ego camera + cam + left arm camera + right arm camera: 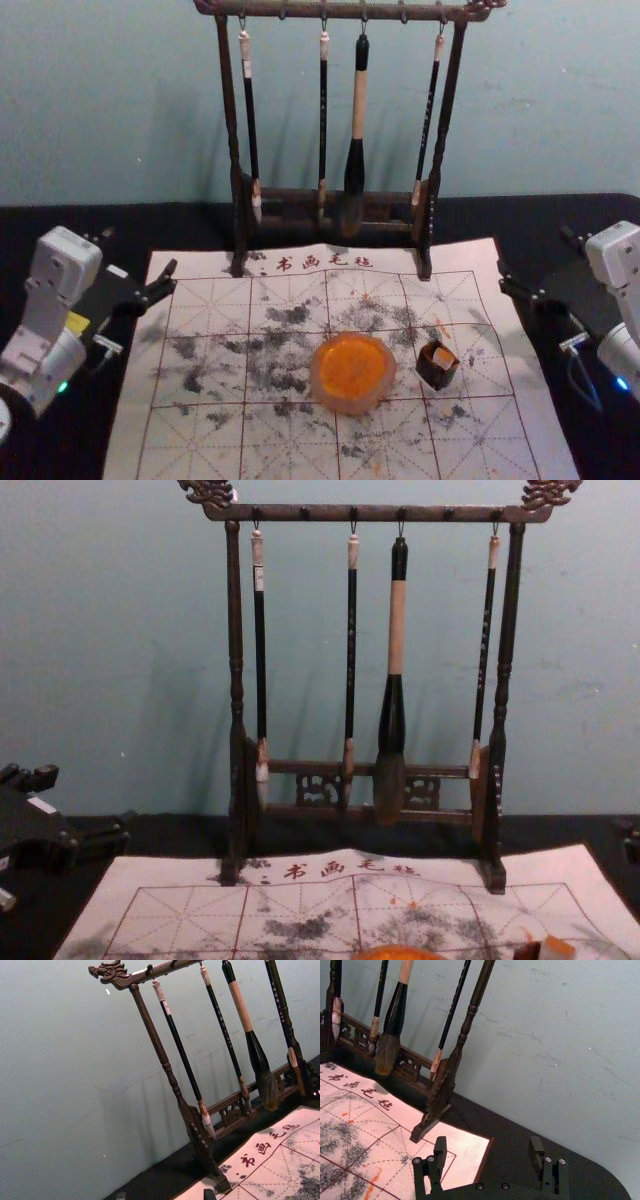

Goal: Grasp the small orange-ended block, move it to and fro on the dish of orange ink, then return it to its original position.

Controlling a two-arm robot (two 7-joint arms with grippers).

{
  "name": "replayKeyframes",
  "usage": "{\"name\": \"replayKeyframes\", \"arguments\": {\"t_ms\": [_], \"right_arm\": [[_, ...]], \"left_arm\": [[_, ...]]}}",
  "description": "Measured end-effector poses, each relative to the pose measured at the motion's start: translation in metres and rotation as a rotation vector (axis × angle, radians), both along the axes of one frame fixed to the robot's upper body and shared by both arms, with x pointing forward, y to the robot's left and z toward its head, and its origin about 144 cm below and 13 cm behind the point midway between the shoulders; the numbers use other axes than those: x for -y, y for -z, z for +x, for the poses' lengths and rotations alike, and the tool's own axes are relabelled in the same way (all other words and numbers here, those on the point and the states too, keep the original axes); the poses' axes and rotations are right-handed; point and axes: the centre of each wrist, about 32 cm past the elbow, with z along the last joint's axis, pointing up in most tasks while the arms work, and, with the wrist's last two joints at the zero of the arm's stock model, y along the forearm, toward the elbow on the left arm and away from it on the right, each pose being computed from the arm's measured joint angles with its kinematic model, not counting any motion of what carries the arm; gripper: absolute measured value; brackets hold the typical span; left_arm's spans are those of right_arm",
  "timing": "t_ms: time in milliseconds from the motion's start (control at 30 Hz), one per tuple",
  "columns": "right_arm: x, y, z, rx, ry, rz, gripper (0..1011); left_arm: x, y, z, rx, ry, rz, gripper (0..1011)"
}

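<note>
Left gripper [140, 250], right gripper [535, 251] at opposite sides of mat [200, 455]; fingers parted on both; block [434, 372] beside dish [345, 404].

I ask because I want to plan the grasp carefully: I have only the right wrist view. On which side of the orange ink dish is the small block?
Observer: In the head view, the block sits on the robot's right side of the dish.

Operator: Thank you. Here I see the right gripper open. Where does the left gripper stay, please?

Observer: In the head view, the left gripper is by the far left corner of the mat.
</note>
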Motion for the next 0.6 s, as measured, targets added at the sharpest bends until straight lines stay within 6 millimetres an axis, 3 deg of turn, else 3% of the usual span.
{"name": "replayKeyframes", "arguments": {"t_ms": [600], "right_arm": [[0.0000,0.0000,0.0000,0.000,0.000,0.000,1002]], "left_arm": [[0.0000,0.0000,0.0000,0.000,0.000,0.000,1001]]}}
